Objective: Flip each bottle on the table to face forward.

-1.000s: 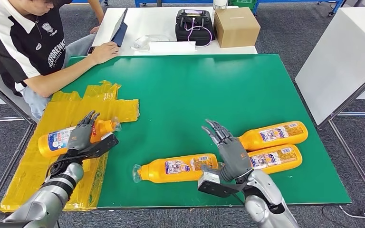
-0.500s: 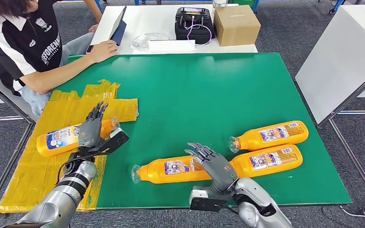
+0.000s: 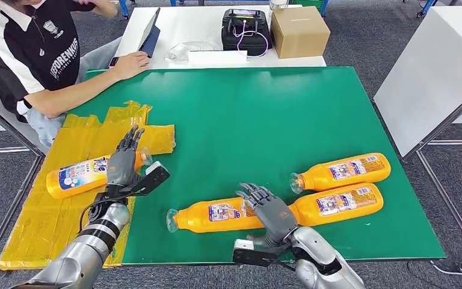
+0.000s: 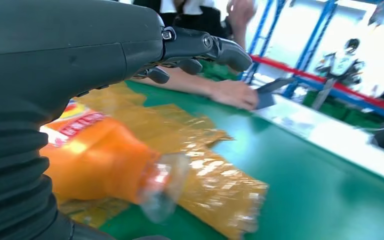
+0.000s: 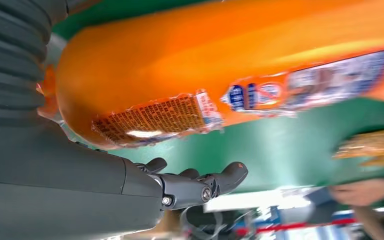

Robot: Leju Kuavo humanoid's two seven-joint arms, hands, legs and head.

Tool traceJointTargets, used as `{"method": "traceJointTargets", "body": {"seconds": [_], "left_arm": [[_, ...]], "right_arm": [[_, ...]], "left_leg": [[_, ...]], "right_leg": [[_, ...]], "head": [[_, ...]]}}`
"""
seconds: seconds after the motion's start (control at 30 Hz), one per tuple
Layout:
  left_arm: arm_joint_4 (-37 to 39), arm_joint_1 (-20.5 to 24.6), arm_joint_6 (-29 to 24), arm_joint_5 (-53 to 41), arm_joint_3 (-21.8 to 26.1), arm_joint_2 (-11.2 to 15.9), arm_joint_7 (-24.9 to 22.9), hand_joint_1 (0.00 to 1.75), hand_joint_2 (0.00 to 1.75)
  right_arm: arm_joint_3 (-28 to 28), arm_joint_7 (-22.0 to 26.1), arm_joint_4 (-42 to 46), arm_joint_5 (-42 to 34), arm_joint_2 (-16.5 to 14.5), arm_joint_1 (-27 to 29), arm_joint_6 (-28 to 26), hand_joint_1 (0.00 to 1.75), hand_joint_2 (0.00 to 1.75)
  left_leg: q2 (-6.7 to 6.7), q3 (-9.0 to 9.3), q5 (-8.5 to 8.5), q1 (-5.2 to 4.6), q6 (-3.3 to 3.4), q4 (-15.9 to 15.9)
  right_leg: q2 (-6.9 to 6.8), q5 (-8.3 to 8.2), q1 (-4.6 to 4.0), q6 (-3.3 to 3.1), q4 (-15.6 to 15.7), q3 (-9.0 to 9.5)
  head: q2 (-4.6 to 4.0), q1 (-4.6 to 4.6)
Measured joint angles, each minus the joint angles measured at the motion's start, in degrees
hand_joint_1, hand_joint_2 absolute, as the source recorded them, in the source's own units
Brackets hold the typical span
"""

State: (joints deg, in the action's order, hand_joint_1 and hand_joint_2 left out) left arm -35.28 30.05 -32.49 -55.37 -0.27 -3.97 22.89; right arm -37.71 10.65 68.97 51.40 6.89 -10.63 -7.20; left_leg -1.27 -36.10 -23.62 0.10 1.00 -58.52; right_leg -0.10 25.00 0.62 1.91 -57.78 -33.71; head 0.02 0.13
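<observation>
- Since a second ago, my right hand (image 3: 269,212) has dropped from above the table toward the nearest orange bottle (image 3: 219,215), lower centre of the head view; its fingers now hover over the bottle's base end, not yet touching it.
- My left hand (image 3: 122,164) has lifted off the left orange bottle (image 3: 78,177) and slid toward its cap end; the fingers are spread and released, holding nothing, and that bottle lies on the yellow plastic sheet (image 3: 48,223) at lower left.
- I judge the left bottle finished with and the centre one next to be turned.
- Two more orange bottles (image 3: 343,170) lie side by side at lower right on the green table (image 3: 264,114), caps pointing left, labels up.
- The labels are blue, white and orange; their print is too small to read. In the right wrist view a block of fine text blurs out.
- A seated person's shirt (image 3: 33,54), upper left, carries white lettering I cannot read fully.
</observation>
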Motion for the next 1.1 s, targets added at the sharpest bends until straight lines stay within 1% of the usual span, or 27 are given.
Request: {"method": "traceJointTargets", "body": {"seconds": [0.13,0.23,0.4,0.5,0.63,0.67,0.7,0.73,0.8,0.83,0.87,0.9,1.1], "left_arm": [[-7.7,-3.0,2.3,3.7,-2.9,-1.7,0.8,0.0,1.75],[-14.9,-5.8,3.4,6.3,-5.1,-2.5,1.3,0.0,1.75],[-25.5,-9.7,4.0,12.6,-7.2,-3.5,4.9,0.0,1.75],[-31.7,-11.6,4.6,14.1,-8.5,-3.9,5.0,0.0,1.75],[-37.1,-13.1,5.5,16.0,-9.7,-4.1,5.1,0.0,1.75],[-38.0,-13.3,5.6,16.3,-9.9,-4.2,5.2,0.0,1.75],[-38.7,-13.5,5.8,16.8,-10.1,-4.2,5.5,0.0,1.75],[-39.4,-13.7,5.9,17.4,-10.3,-4.2,5.8,0.0,1.75],[-40.7,-14.0,6.4,19.0,-10.9,-4.4,6.7,0.0,1.75],[-41.4,-14.2,6.6,19.7,-11.3,-4.4,7.1,0.0,1.75],[-42.2,-14.3,6.7,20.3,-11.7,-4.5,7.5,0.0,1.75],[-42.9,-14.5,6.8,20.7,-12.2,-4.5,7.7,0.0,1.75],[-46.6,-15.3,7.0,22.1,-14.9,-4.6,7.8,0.0,1.75]], "right_arm": [[-0.4,-6.6,-3.4,9.1,-2.3,-0.4,-3.9,0.0,1.75],[-0.5,-9.2,-5.2,12.9,-3.7,-0.8,-5.4,0.0,1.75],[-0.2,-11.4,-7.0,16.4,-5.4,-1.3,-5.8,0.0,1.75],[0.4,-11.4,-8.2,16.9,-6.2,-1.7,-5.6,0.0,1.75],[1.1,-10.9,-9.9,16.8,-7.1,-2.4,-4.8,0.0,1.75],[1.2,-10.8,-10.3,16.7,-7.3,-2.6,-4.7,0.04,1.75],[1.3,-10.5,-10.7,16.4,-7.4,-2.8,-4.5,0.23,1.75],[1.4,-10.2,-11.2,16.0,-7.5,-3.1,-4.2,0.6,1.75],[1.5,-9.4,-12.8,14.7,-7.7,-4.1,-3.3,1.42,1.75],[1.6,-9.0,-13.9,14.0,-7.8,-4.7,-2.8,1.68,1.75],[1.7,-8.7,-15.1,13.3,-7.8,-5.4,-2.3,1.74,1.75],[1.7,-8.5,-16.4,12.8,-7.9,-6.1,-2.1,1.75,1.75],[1.7,-7.4,-22.1,10.9,-8.2,-9.3,-1.8,1.75,1.75]], "left_leg": [[0.02,-0.03,-0.01,0.0,0.01,0.0],[0.06,-0.04,-0.03,0.0,0.0,0.0],[0.08,-0.03,-0.03,0.0,0.0,0.0],[0.08,0.0,-0.02,0.01,0.0,0.0],[0.09,0.08,-0.02,0.02,0.0,0.0],[0.09,0.1,-0.02,0.02,0.0,0.0],[0.09,0.12,-0.02,0.01,0.0,0.0],[0.1,0.15,-0.02,0.01,0.0,0.0],[0.14,0.23,-0.03,0.01,-0.01,0.0],[0.17,0.28,-0.04,0.01,-0.02,0.0],[0.2,0.34,-0.06,0.01,-0.03,0.0],[0.23,0.4,-0.07,0.01,-0.04,0.0],[0.28,0.89,-0.24,0.01,-0.01,0.0]], "right_leg": [[0.01,0.0,0.0,0.0,0.0,-0.03],[0.05,0.0,0.01,0.0,0.0,-0.06],[0.06,0.0,0.0,0.0,0.0,-0.06],[0.06,0.0,-0.01,-0.01,0.0,-0.03],[0.07,-0.01,-0.02,-0.02,0.0,0.04],[0.07,-0.01,-0.01,-0.02,0.0,0.05],[0.07,-0.01,-0.01,-0.02,0.0,0.07],[0.08,-0.02,-0.01,-0.03,0.0,0.08],[0.11,-0.06,-0.02,-0.09,0.0,0.13],[0.12,-0.07,-0.02,-0.12,0.0,0.16],[0.14,-0.09,-0.02,-0.14,0.0,0.2],[0.16,-0.1,-0.02,-0.15,0.1,0.23],[0.16,-0.01,-0.01,-0.14,0.1,0.11]], "head": [[0.0,0.0],[0.0,0.0],[0.0,-0.01],[0.0,0.0],[0.0,0.0],[0.0,0.0],[0.0,0.0],[0.0,0.0],[0.0,0.0],[0.0,0.0],[0.0,-0.01],[0.0,-0.01],[0.0,0.0]]}}
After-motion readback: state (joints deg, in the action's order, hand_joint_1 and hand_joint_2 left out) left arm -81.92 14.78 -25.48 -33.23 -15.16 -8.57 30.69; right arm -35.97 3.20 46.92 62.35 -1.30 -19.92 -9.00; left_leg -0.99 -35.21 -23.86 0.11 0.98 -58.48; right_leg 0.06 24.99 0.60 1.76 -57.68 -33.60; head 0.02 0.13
